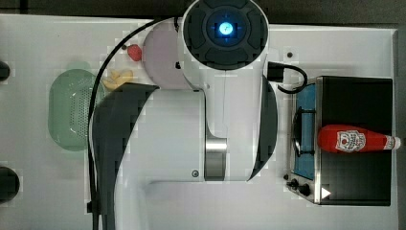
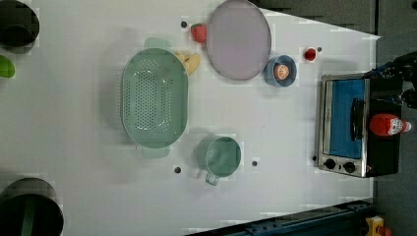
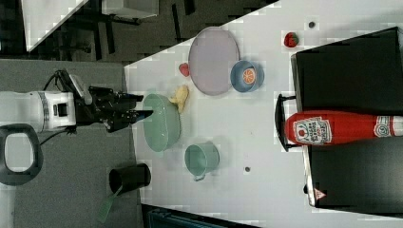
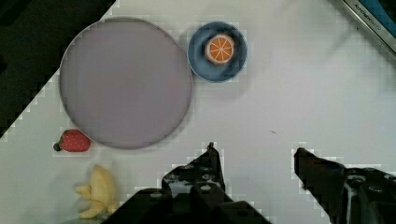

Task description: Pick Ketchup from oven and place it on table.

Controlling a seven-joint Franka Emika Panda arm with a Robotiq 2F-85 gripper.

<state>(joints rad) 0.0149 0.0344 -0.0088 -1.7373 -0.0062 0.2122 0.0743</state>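
Red plastic ketchup squeeze bottle lies on its side atop boxy black toaster oven, at far end of white dotted table. Black gripper hovers above bare tabletop, well apart from bottle, fingers spread, nothing held.

Light is bright and even across all 4 views, and the white tabletop reads almost washed out. Shadows are soft: a faint grey smudge lies beside the green colander and the green mug in the left view, and another under the blue bowl in the wrist view. A blue lamp glows on the arm in the top view. Blocky compression breaks up every outline, worst along the edges of the arm and the dark jaws. The floor in the right view is dim.
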